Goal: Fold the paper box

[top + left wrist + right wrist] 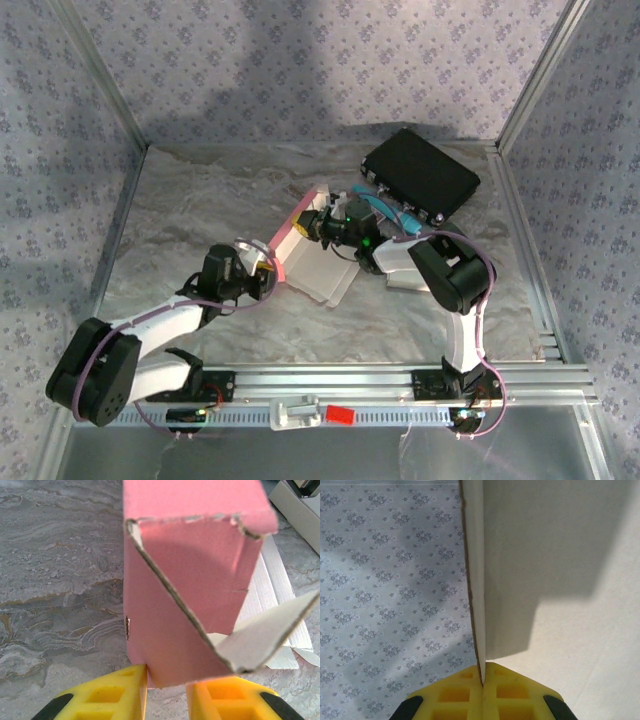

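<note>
Spreading wide under both arms, the grey marbled bench (200, 200) is closed in by walls (300, 70) papered with a small floral print. A black case (420, 175) lies flat near the far right corner. The paper box (310, 255), pink outside and white inside, sits near the bench's middle, between the two arms and just in front of the case. It is partly folded, with one white panel spread flat toward the near side and a pink side raised. From the left wrist, the pink body stands upright with a torn-edged top flap bent over and a grey-white flap jutting out to the right. The left pincer (166, 680) has its yellow fingers (115, 695) on either side of the box's near lower end, still part open. From the right wrist, the right pincer (483, 677) is pressed together on the thin edge of a white cardboard panel that rises straight up from its fingertips.
</note>
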